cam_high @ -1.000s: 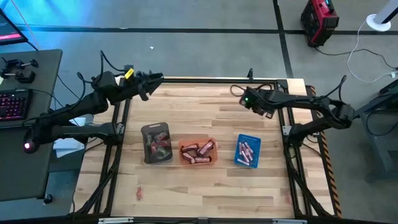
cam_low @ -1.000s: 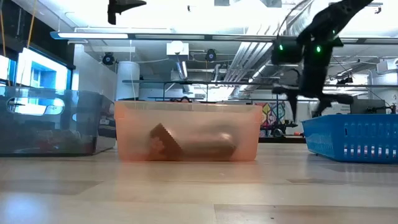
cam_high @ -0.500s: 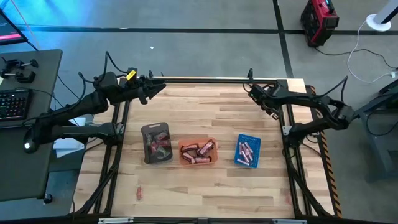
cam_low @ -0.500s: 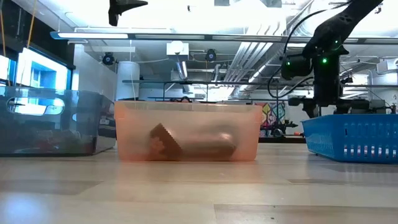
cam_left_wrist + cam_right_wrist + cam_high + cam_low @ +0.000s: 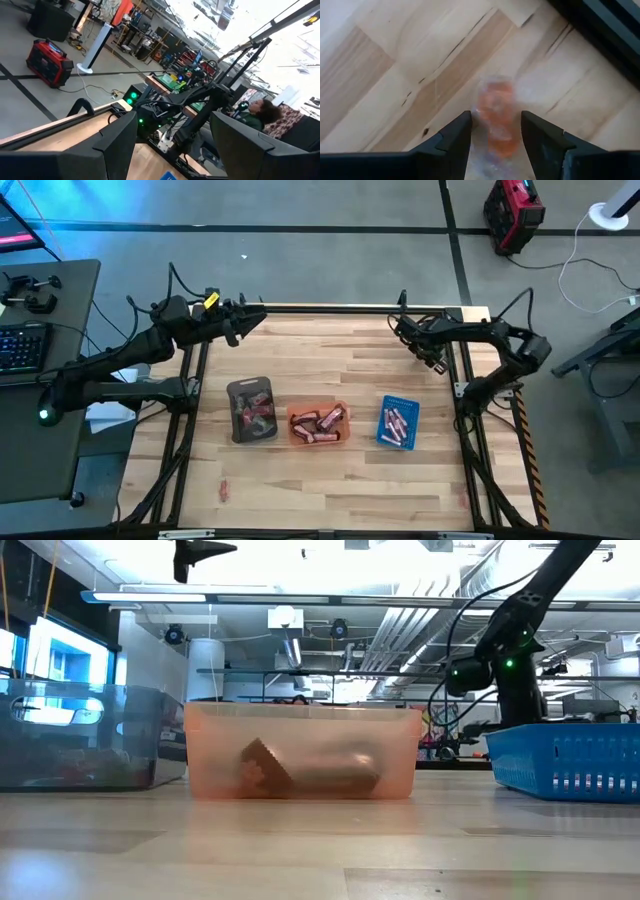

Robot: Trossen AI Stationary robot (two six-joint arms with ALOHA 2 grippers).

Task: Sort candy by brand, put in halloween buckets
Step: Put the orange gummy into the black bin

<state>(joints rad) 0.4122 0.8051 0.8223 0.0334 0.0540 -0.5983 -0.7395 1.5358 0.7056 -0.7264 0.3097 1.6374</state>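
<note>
While most of the candy already lies sorted in the three bins at mid-table, one orange-red wrapped piece sits between the right gripper's two dark fingers, not yet gripped, on bare wood near the table's far right corner. In the high view that gripper hangs just inside the far edge, well apart from the bins.

The dark grey bin holds a mix of pink-red pieces, the translucent orange bin beside it holds reddish-brown bars, and the blue bin, set a little apart to the right, holds a few pink-red pieces. In the low view the orange bin stands in the middle with a brown bar showing through its wall, the grey bin to one side and the blue bin to the other.

A lone small reddish piece lies on the wooden table near the front left.

The left gripper waits over the far left corner, its fingers spread wide with nothing between them.
</note>
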